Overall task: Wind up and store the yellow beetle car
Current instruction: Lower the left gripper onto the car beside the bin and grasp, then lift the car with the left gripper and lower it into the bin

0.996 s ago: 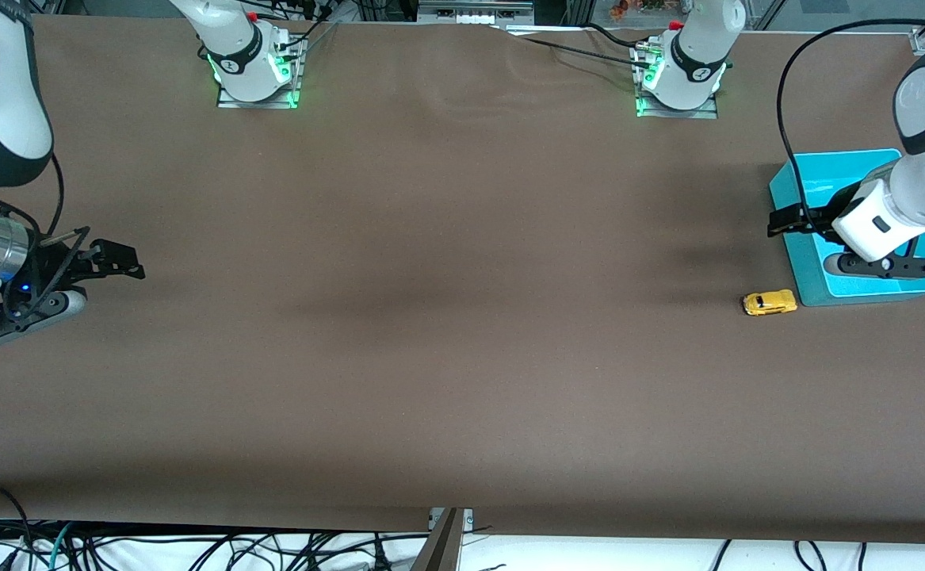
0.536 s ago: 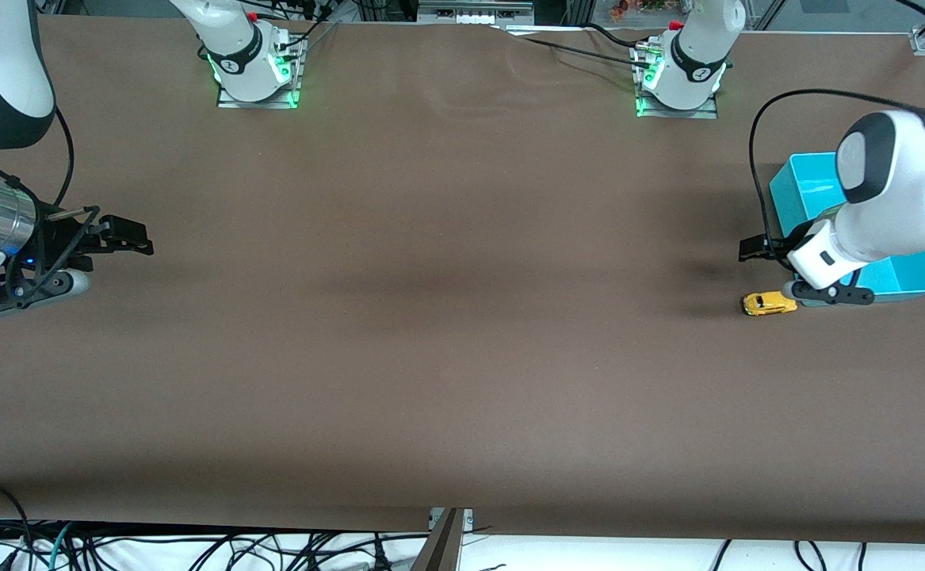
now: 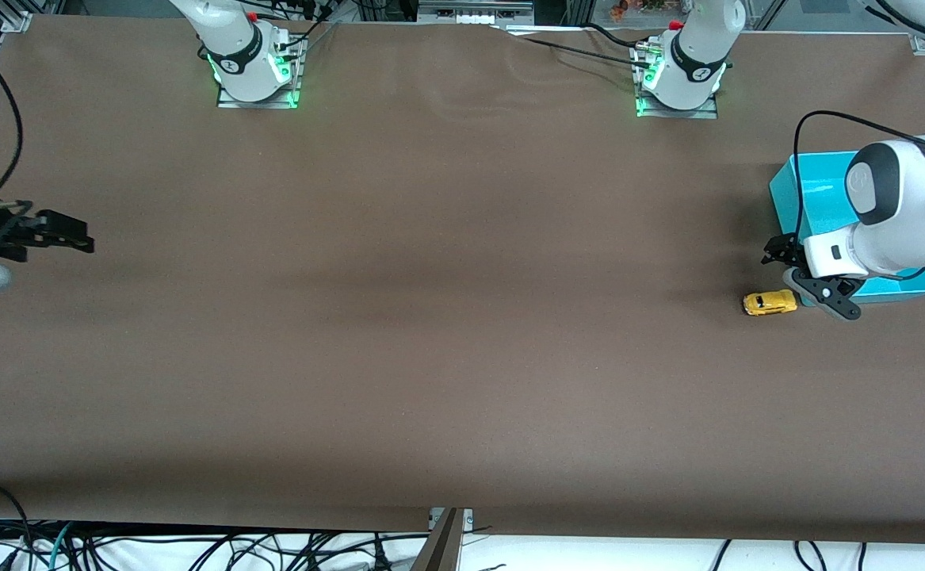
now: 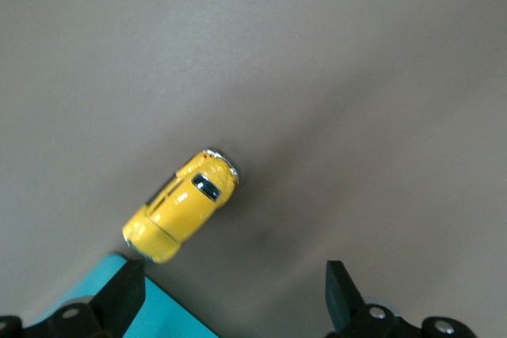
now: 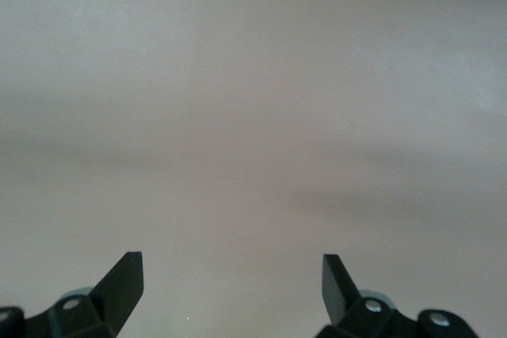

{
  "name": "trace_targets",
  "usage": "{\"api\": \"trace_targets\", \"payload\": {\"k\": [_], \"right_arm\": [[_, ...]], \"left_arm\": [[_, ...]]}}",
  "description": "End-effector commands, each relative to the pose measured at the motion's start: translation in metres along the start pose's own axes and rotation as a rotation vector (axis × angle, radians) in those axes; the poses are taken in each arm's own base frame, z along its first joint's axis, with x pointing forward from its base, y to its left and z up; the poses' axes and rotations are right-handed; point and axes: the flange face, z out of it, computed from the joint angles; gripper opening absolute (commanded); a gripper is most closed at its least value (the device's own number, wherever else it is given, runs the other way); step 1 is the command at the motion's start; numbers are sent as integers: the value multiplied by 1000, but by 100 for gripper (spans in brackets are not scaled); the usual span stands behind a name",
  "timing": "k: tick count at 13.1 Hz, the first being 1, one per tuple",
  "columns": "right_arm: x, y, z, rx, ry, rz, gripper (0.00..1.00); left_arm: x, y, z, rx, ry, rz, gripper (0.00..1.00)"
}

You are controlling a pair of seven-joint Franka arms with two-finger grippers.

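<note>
The yellow beetle car [image 3: 769, 303] stands on the brown table beside the corner of the turquoise bin [image 3: 819, 190] that is nearest the front camera. My left gripper [image 3: 808, 277] hangs open and empty over that bin corner, right beside the car and not touching it. In the left wrist view the car [image 4: 182, 207] lies just ahead of the open left gripper [image 4: 234, 298], off toward one fingertip [image 4: 127, 294], with the bin corner [image 4: 158, 316] under that finger. My right gripper [image 3: 22, 255] is open and empty at the right arm's end of the table; it [image 5: 230, 282] sees only bare table.
The two arm bases [image 3: 252, 71] [image 3: 680, 79] stand along the table's edge farthest from the front camera. A black cable [image 3: 827, 119] loops from the left arm above the bin. Cables lie off the table's front edge [image 3: 272, 547].
My left gripper has moved off the middle of the bin toward the car and turned. My right gripper has drawn back toward its end of the table. The car has not moved.
</note>
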Motion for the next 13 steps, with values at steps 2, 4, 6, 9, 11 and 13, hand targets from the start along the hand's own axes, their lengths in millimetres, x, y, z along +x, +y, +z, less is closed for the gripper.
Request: {"api": "trace_targets", "payload": {"k": [2,4,6,9,11,13], "right_arm": [[-17,-13,-15,-50,-24,13,100],[-27,-14,-12,-48,-52,29,100],[-39,-13,-8,-43,-72,33,100],[-47,-13,-8,-35,-92,44,100],[-46,-13,-7,-26,-91,54,100],[-46,-16,-7,-1,-88,104,100]], "left_arm": [[4,-20,37,87,-12,346,99],[2,-19,57,67,-50,518,99],[-2,-20,75,76,-48,603,100],[-7,-23,91,66,-47,654,100],[-11,-25,95,59,-47,665,100],[-10,-25,95,62,-48,667,69]]}}
